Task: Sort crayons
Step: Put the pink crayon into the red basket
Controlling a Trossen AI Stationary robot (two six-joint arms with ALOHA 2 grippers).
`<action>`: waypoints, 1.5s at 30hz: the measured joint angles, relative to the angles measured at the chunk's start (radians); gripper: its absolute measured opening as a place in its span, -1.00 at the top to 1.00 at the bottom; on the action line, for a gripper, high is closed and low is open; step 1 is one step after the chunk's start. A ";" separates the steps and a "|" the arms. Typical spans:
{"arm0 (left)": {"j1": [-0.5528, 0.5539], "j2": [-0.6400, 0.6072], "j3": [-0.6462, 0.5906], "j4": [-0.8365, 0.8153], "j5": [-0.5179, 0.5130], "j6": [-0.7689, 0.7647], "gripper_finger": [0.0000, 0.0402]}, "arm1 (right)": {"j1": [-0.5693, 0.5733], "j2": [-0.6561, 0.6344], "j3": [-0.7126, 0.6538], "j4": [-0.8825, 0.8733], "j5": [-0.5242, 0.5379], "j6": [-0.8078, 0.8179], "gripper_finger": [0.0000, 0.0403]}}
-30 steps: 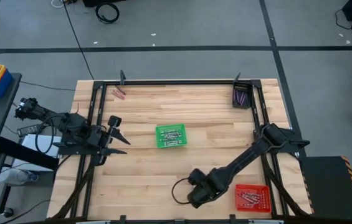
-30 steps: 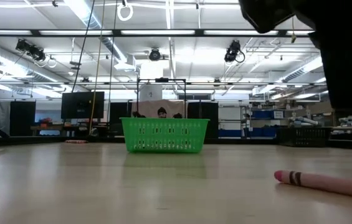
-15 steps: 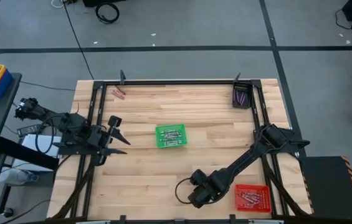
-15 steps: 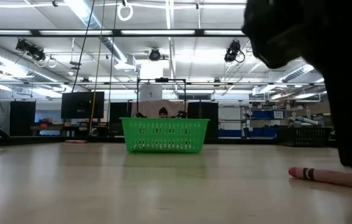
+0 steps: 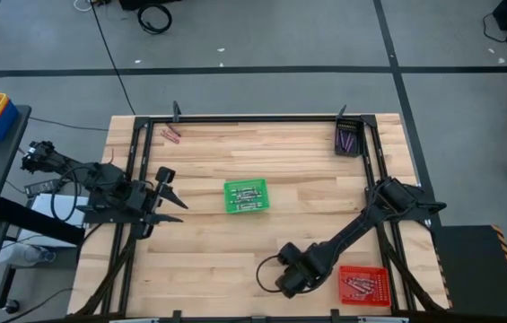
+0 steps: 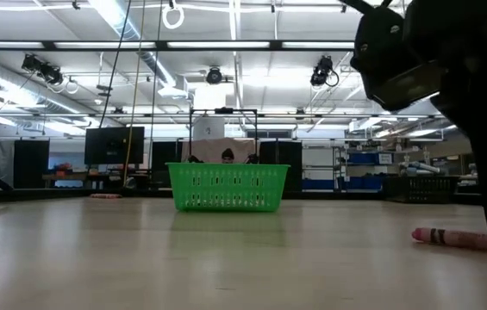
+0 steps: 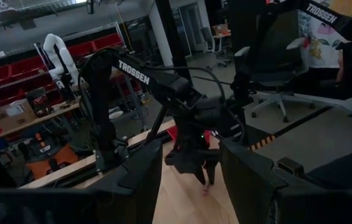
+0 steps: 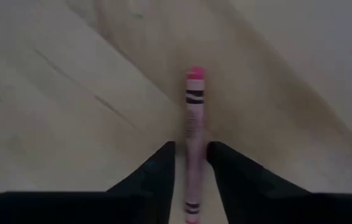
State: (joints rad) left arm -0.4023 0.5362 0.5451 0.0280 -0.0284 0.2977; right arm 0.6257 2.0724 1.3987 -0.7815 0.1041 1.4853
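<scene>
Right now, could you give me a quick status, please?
Right tool astride pink crayon on table, near red tray. Left tool open, idle at left edge. Nothing in the way.

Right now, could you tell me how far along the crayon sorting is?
Mostly done: the green tray, red tray and dark tray each hold crayons. In hand: the right gripper straddles a pink crayon beside the red tray. Left: two reddish crayons at the table's far left corner. The left gripper waits open at the left edge.
</scene>
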 joint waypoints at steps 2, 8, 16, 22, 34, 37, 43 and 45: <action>0.000 0.000 0.000 0.000 0.000 0.000 0.14 | -0.009 0.000 0.000 -0.006 -0.013 0.010 0.50; 0.000 0.000 0.000 -0.001 0.000 0.000 0.14 | -0.043 0.001 0.000 -0.033 -0.086 -0.018 0.77; 0.000 0.000 0.000 -0.002 0.000 -0.023 0.14 | -0.064 0.001 0.001 -0.084 -0.116 -0.019 0.87; 0.000 0.000 0.000 -0.002 0.000 -0.026 0.14 | -0.073 0.002 0.001 -0.119 -0.126 0.007 0.87; 0.000 0.000 0.000 -0.003 0.000 -0.026 0.14 | -0.072 -0.012 0.057 -0.250 -0.149 -0.061 0.86; 0.000 0.000 0.000 -0.004 0.000 -0.026 0.14 | -0.061 -0.068 0.089 -0.351 -0.204 -0.057 0.86; 0.000 0.000 0.000 -0.017 0.000 -0.026 0.14 | 0.016 -0.174 0.090 -0.470 -0.400 0.110 0.86; 0.000 0.000 0.000 -0.020 0.000 -0.026 0.14 | 0.060 -0.195 0.092 -0.457 -0.446 0.202 0.86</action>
State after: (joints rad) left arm -0.4026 0.5365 0.5449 0.0081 -0.0284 0.2718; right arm 0.6861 1.8777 1.4909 -1.2386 -0.3418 1.6875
